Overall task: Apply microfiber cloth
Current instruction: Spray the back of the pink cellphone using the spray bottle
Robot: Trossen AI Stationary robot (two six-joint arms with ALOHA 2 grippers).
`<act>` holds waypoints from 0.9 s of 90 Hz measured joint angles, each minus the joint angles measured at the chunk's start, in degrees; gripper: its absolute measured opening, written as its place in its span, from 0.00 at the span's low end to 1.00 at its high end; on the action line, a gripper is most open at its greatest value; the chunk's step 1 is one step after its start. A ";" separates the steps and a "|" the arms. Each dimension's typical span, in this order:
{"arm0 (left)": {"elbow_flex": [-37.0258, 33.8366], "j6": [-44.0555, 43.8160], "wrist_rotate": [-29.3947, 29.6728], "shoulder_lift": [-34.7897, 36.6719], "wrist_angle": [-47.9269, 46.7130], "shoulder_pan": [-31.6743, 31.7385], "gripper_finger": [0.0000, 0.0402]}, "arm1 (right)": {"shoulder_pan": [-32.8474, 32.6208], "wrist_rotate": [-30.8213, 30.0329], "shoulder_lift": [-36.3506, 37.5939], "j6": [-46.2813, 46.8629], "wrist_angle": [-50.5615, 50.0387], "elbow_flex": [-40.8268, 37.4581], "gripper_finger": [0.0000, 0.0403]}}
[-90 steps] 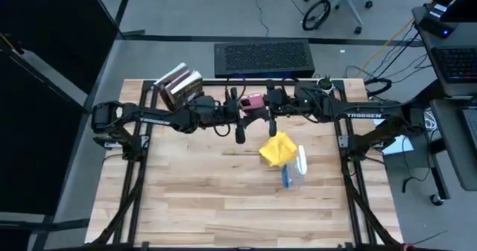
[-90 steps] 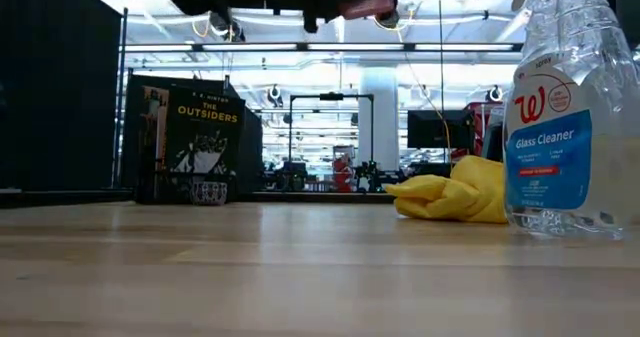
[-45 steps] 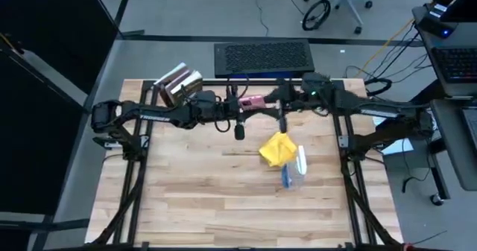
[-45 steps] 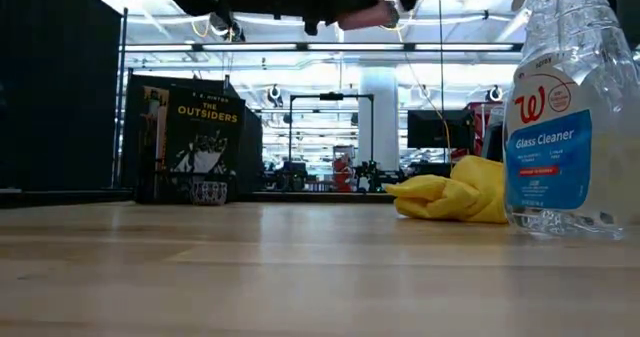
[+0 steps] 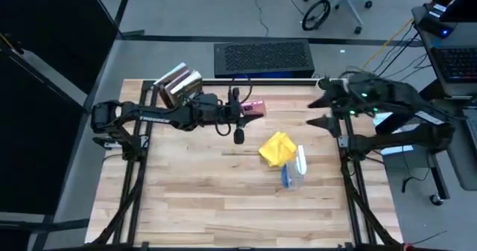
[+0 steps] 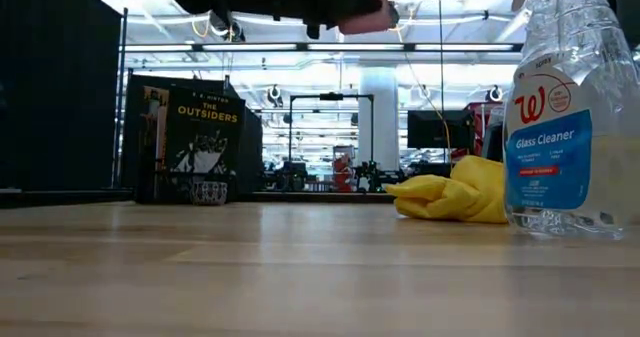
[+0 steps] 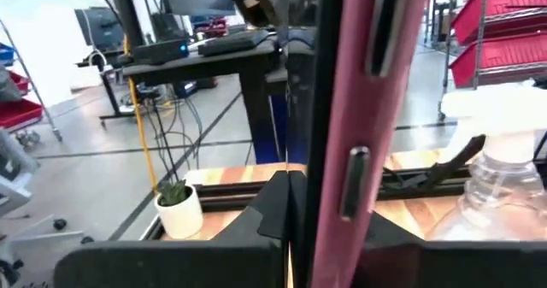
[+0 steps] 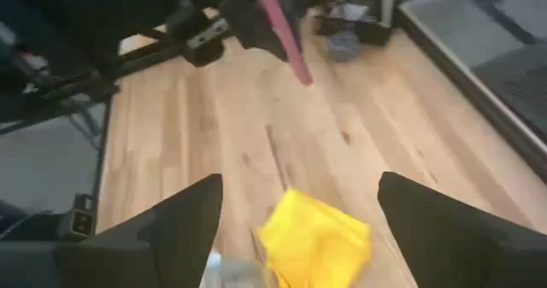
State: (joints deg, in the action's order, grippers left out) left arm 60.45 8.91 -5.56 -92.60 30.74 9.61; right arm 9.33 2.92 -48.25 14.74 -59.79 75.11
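The yellow microfiber cloth (image 5: 277,148) lies crumpled on the table right of centre, beside an upright clear spray bottle (image 6: 565,117) with a blue label. My left gripper (image 5: 240,111) hangs above the table's far middle, shut on a phone in a pink case (image 5: 253,106). The phone also shows edge-on in the left wrist view (image 7: 367,108) and in the right wrist view (image 8: 282,27). My right gripper (image 5: 316,112) is open near the table's far right edge, holding nothing. In the right wrist view (image 8: 299,228) the cloth (image 8: 312,237) lies below and ahead of it. My left gripper pinches the phone between its two fingers (image 7: 273,211), at the phone's left end (image 5: 246,109). The fingers reach in level from the table's left. The phone sticks out toward the right, standing on edge and lifted clear of the table.
Books (image 5: 179,86) stand at the far left corner, one showing its cover (image 6: 205,137). A black perforated box (image 5: 262,59) sits beyond the far edge. A small potted plant (image 7: 179,211) stands at the far right. Bare wood (image 5: 223,199) stretches toward the near edge.
My right gripper has opened, let go of the phone and drawn back toward the table's right edge. The phone stays in the air with my left gripper, which has hardly moved. The cloth and bottle have not moved.
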 joint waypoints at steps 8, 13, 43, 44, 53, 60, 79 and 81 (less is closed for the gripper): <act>-0.02 -1.43 -0.07 0.00 0.00 0.02 0.03 | -3.24 -1.18 3.65 2.75 2.20 -3.14 0.75; -0.02 -1.53 -0.16 0.00 -0.12 0.00 0.03 | -5.28 -1.52 6.32 4.22 4.53 -6.25 0.75; -0.02 -2.47 -0.26 0.00 -0.49 0.09 0.03 | -15.48 -1.51 19.09 9.73 22.54 -32.08 0.75; -0.02 -2.50 -0.26 0.00 -0.48 0.09 0.03 | -15.76 -1.50 19.28 9.65 22.99 -32.69 0.75; -0.02 -2.56 -0.27 0.00 -0.90 0.08 0.03 | -18.21 -1.49 20.35 8.03 26.13 -36.45 0.75; -0.04 -2.62 -0.28 0.00 -1.81 0.09 0.03 | -19.61 -1.49 20.50 7.08 27.15 -38.35 0.75; -0.09 -5.44 -0.28 0.02 -1.76 0.07 0.03 | -22.36 -1.56 20.50 4.39 28.44 -40.31 0.75; -0.09 -5.63 -0.28 0.02 -1.77 0.07 0.03 | -22.43 -1.56 20.50 4.22 28.52 -40.31 0.75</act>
State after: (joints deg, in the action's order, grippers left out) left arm 60.36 3.28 -5.85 -92.58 28.97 9.67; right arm -13.10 1.37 -27.75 18.96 -31.27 34.81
